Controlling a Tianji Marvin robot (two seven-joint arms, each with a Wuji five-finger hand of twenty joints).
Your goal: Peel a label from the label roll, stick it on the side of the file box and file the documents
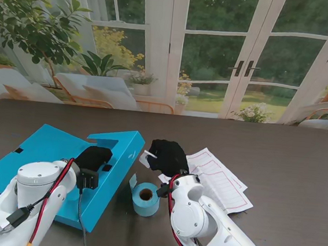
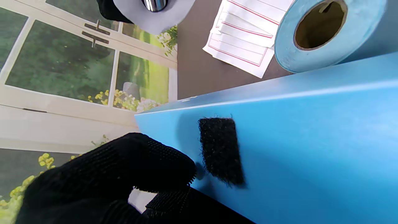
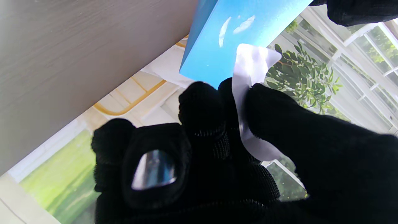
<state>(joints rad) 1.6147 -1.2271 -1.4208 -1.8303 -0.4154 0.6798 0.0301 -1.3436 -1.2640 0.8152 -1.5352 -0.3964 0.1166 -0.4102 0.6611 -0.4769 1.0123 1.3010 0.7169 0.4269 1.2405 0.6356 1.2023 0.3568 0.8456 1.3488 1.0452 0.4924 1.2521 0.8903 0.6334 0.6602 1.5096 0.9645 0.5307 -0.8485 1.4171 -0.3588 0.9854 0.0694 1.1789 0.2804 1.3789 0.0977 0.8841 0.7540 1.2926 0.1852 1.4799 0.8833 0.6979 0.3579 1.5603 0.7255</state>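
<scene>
The right hand (image 1: pixel 168 156) is closed in a pinch: in its wrist view the thumb and 2 fingers (image 3: pixel 202 105) clamp a white label (image 3: pixel 248 102), whose free end sticks up toward the blue box (image 3: pixel 236 28). From the stand, the label's tip (image 1: pixel 149 154) pokes out at the hand's 9 o'clock, just beside the box's side wall.

The left hand (image 1: pixel 94 157) rests on the box (image 1: pixel 113 170), fingers curled over its wall; in its wrist view a gloved finger (image 2: pixel 149 161) presses the blue panel beside a black velcro patch (image 2: pixel 220 151). Whether it grips the wall or only leans on it, I cannot tell.

The roll (image 1: pixel 145 198) stands on the table (image 1: pixel 288 158) at 3 o'clock from the box, near its wall. The documents (image 1: pixel 220 178) lie at 3 o'clock from the right hand, partly under it.
</scene>
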